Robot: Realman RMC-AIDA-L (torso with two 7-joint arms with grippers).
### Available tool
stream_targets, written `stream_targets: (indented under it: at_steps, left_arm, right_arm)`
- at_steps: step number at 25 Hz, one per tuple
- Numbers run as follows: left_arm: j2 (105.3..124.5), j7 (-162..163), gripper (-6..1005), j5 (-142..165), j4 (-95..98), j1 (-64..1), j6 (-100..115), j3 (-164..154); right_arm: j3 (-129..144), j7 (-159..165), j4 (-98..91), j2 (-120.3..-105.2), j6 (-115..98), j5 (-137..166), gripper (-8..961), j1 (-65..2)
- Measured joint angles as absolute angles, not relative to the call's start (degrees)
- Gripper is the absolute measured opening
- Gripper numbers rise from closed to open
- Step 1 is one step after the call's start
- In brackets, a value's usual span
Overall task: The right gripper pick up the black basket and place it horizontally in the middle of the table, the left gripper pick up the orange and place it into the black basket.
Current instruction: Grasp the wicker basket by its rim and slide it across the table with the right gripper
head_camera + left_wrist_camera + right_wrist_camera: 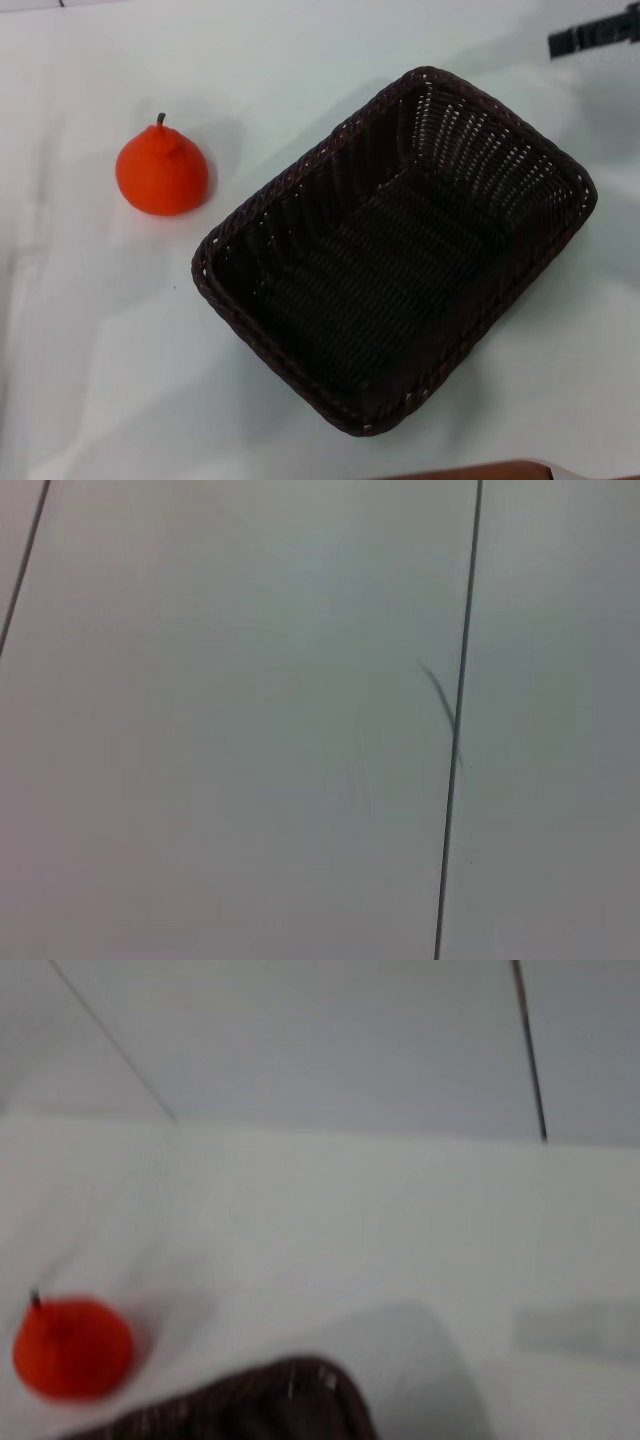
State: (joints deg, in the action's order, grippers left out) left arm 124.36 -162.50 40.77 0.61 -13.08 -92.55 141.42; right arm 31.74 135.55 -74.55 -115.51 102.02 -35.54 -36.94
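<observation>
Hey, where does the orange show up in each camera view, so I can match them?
Head view: the orange stands on the table, left of the black basket, apart from it.
Left wrist view: not in it.
Right wrist view: the orange is at the lower left edge.
Shared landmark: the black basket's rim, seen in the head and right wrist views.

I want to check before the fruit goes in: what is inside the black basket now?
Nothing shows inside the black basket: only its bare woven floor and walls. The orange stands outside it on the table, to its left and apart. The table under the basket is covered.
</observation>
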Motion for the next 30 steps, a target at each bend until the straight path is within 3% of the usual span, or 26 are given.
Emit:
stream_targets:
  at_steps: [12, 17, 21, 30]
  left_arm:
    - [124.55, -162.3, 910, 40.8, 1.0, -12.9, -92.6, 141.4]
    - [124.56, -162.2, 909, 40.8, 1.3, -12.7, -92.7, 141.4]
    - [124.61, -162.2, 909, 40.9, 1.9, -12.7, -93.0, 141.4]
    - [124.63, -162.2, 908, 41.1, 2.1, -12.6, -93.1, 141.2]
  right_arm:
    - [43.5, 137.5, -65.9, -117.33, 97.2, -29.7, 946, -39.6]
    - [45.2, 138.7, -64.6, -118.91, 93.3, -24.4, 939, -40.5]
    - [46.8, 138.3, -63.1, -119.14, 91.6, -24.3, 915, -40.8]
    - [47.3, 137.5, -60.4, -119.10, 89.6, -24.8, 606, -41.4]
